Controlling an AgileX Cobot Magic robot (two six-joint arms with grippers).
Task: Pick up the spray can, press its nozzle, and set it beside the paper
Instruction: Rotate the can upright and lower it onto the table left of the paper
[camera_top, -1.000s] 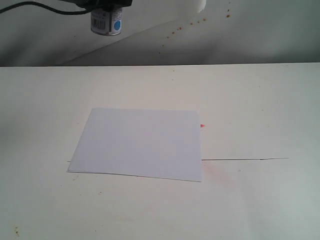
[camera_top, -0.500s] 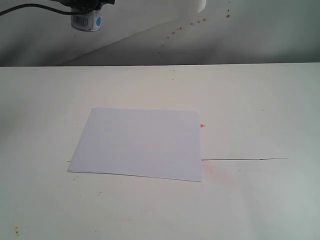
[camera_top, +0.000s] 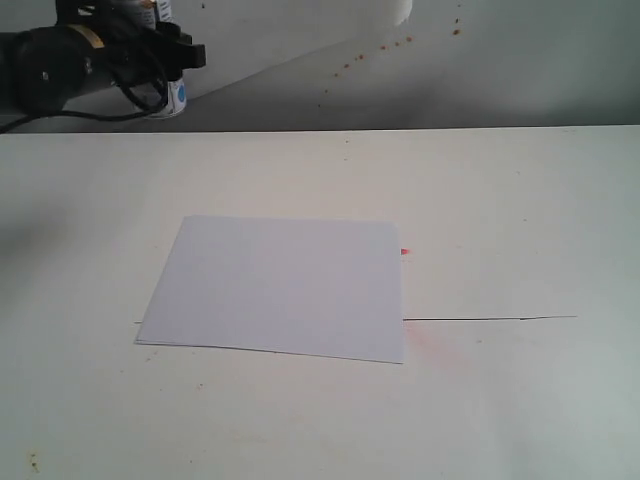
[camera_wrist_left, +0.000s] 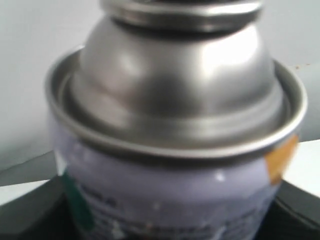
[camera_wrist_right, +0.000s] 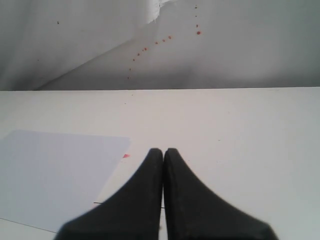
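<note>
Metal spray can (camera_top: 175, 95) swung left, flat paper (camera_top: 275, 288)

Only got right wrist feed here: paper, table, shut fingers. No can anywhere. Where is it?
Observer: It's off the table. The left gripper holds the spray can in the air at the top left of the exterior view, seen against the wall, with its blue dot low.
Operator: Nozzle in sight?
Observer: No. The left wrist view shows only the can's domed shoulder close up, and the frame edge cuts off everything above it.
</note>
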